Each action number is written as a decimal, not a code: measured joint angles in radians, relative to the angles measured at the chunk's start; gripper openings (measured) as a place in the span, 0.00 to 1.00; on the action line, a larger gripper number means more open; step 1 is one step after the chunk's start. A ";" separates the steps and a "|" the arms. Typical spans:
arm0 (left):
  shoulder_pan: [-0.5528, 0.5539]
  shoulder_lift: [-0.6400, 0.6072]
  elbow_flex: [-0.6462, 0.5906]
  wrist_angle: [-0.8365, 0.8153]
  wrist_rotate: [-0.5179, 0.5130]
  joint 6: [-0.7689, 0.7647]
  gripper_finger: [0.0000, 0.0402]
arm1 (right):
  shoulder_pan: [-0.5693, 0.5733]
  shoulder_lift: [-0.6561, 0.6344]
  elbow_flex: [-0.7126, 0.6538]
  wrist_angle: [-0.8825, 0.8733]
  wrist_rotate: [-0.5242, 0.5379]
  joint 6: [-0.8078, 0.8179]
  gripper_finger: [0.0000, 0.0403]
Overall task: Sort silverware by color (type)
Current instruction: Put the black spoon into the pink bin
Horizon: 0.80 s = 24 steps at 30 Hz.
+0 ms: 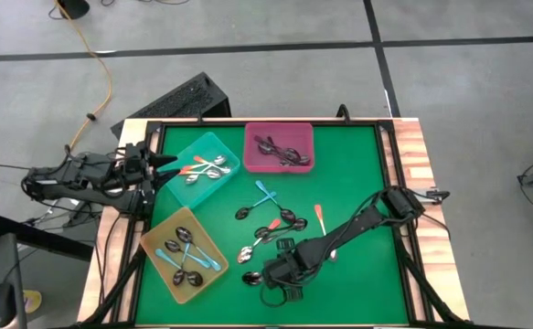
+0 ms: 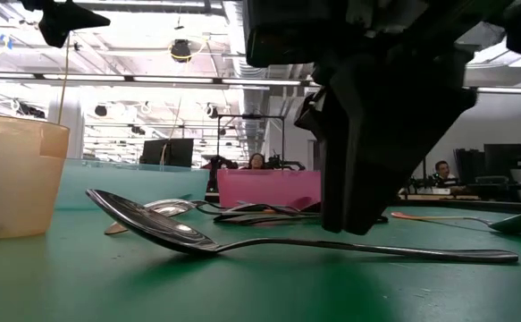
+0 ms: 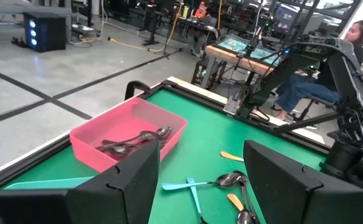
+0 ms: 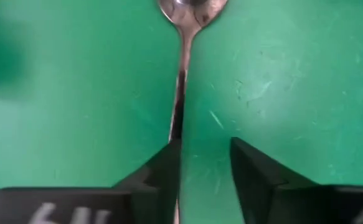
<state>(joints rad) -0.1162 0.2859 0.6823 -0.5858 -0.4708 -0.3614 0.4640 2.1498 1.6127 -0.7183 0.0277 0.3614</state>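
The left gripper (image 1: pixel 167 169) waits at the table's left edge over the teal tray (image 1: pixel 213 146), fingers partly open. The right gripper (image 1: pixel 268 274) is low over the near mat, jaws narrowed about the thin handle of an all-metal spoon (image 4: pixel 180 74), not visibly clamped. The spoon looks light, stiff and slippery; mid-handle seems the best hold. Only the right wrist view shows handle against finger (image 4: pixel 162 168); the low view shows the spoon (image 2: pixel 242 240) lying flat.
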 joint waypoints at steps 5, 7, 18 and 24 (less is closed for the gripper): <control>0.000 0.000 0.000 -0.001 -0.006 0.000 0.54 | -0.009 0.000 0.000 -0.005 -0.007 -0.004 0.14; 0.000 0.000 0.000 -0.001 -0.006 0.000 0.54 | -0.009 0.000 0.000 -0.002 -0.007 -0.004 0.08; 0.000 0.000 0.000 -0.001 -0.007 -0.001 0.54 | -0.009 -0.004 0.084 0.004 -0.026 -0.046 0.15; 0.000 0.000 0.000 -0.001 -0.007 -0.001 0.54 | -0.010 -0.003 0.100 -0.009 -0.001 -0.061 0.40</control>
<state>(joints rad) -0.1162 0.2859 0.6823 -0.5869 -0.4778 -0.3622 0.4541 2.1464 1.7126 -0.7269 0.0266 0.3004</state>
